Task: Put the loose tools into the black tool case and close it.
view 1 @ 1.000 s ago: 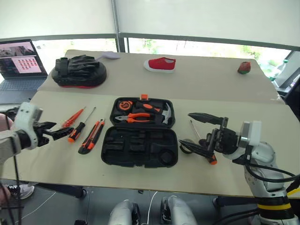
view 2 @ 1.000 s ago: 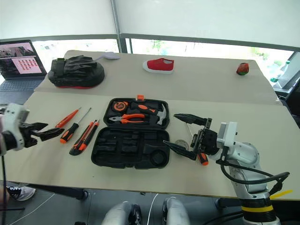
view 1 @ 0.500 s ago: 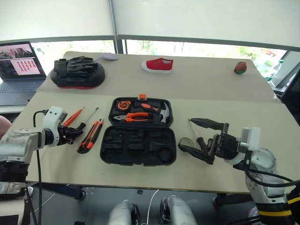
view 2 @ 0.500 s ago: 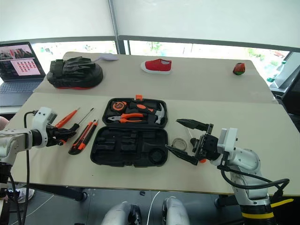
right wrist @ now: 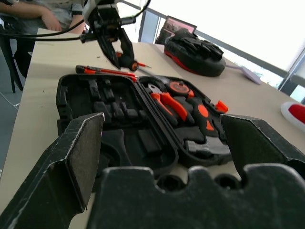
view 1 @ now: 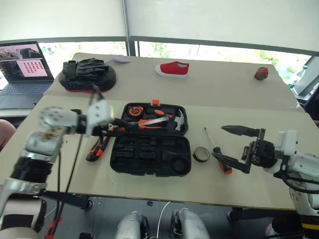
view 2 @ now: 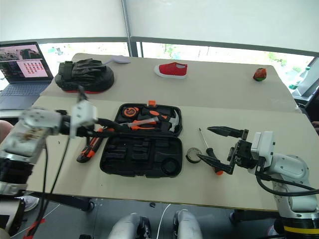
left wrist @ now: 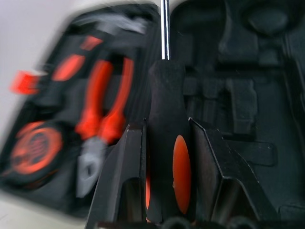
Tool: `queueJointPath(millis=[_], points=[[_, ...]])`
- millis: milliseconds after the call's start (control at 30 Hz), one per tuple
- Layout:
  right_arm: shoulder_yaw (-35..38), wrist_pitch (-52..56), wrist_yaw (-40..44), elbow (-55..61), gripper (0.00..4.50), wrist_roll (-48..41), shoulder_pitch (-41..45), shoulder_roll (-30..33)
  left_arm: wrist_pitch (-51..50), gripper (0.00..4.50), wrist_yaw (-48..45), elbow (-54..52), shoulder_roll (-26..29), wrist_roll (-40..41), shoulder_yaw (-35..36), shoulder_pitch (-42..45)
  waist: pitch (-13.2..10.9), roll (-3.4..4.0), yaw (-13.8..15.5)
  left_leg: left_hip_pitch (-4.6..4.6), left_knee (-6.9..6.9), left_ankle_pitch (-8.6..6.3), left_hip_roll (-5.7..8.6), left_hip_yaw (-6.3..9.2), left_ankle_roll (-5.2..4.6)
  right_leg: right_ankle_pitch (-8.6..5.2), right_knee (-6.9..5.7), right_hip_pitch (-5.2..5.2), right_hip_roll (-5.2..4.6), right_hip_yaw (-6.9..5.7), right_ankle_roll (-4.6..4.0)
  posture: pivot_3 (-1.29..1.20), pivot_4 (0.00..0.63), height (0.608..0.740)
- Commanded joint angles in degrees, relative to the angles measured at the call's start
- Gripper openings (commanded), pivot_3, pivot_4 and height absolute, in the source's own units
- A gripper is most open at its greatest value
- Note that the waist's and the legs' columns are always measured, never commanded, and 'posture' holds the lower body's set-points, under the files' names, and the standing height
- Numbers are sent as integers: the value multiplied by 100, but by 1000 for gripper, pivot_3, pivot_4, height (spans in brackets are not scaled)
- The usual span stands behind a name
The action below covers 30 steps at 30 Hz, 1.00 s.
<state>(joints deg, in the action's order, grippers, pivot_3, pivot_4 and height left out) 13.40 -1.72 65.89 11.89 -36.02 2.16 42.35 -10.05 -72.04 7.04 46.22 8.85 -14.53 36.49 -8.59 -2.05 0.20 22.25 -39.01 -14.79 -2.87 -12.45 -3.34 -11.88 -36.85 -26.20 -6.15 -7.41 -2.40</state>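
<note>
The black tool case [view 1: 149, 155] lies open at the table's middle, with pliers, a hammer and a tape measure in its far half. My left gripper [view 1: 117, 128] hangs over the case's left edge, shut on a screwdriver with a black-and-orange handle [left wrist: 164, 95]; its shaft points across the case. The orange-and-black utility knife [view 1: 93, 149] lies left of the case. To the case's right lie the small dark tape roll [view 1: 201, 154] and another black-and-orange screwdriver [view 1: 219, 157]. My right gripper [view 2: 203, 143] stands open and empty, just right of that screwdriver.
At the back of the table are a black padded mitt [view 1: 87, 74], a red shoe [view 1: 172, 68] and a small red-and-green object [view 1: 260, 73]. A laptop [view 1: 22, 64] stands at the far left. A person's arm [right wrist: 52, 19] shows beyond the table's left end.
My left gripper shut on a black-and-orange screwdriver, lifted it and carried it right to the case's left edge. My right gripper drew back to the right, uncovering the tape roll and the other screwdriver.
</note>
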Motion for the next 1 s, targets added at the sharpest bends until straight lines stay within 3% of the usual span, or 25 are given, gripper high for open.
queueJointPath(millis=[33,533,600,767,967,1000], points=[[31,85,-63,238,4500,2,55,-12,125,888,170,184,-151,-639,-358,215,0,0,-14,0,0,2,-3,1,1,0,-1,-1,4,0,0,0,150,740],[4,360,-255,633,4500,-80,-126,-149,603,888,297,559,-502,-1513,-655,448,0,0,61,11,-30,-19,3,6,-36,1,-2,3,-20,-4,8,0,150,740],[-14,402,-286,699,4500,-82,-160,-170,575,1898,260,459,-540,-1377,-563,371,0,0,56,11,-31,-20,3,7,-37,2,-3,3,-21,-4,9,0,150,740],[-21,509,-332,837,4500,-86,-232,-207,215,3593,892,42,-1254,-521,214,201,0,0,100,16,-39,-22,3,13,-42,3,-7,5,-29,-7,14,0,150,740],[89,630,-263,894,4500,-105,-410,-123,-459,3593,1464,-402,-1602,-58,758,-286,0,2,27,61,-106,-41,3,47,-74,3,-13,6,-29,-31,41,0,150,740],[86,648,-271,856,4500,-103,-363,-111,-473,3048,1582,-362,-1669,-47,779,-394,0,3,14,59,-106,-42,3,46,-74,2,-13,8,-29,-30,42,0,150,740]])
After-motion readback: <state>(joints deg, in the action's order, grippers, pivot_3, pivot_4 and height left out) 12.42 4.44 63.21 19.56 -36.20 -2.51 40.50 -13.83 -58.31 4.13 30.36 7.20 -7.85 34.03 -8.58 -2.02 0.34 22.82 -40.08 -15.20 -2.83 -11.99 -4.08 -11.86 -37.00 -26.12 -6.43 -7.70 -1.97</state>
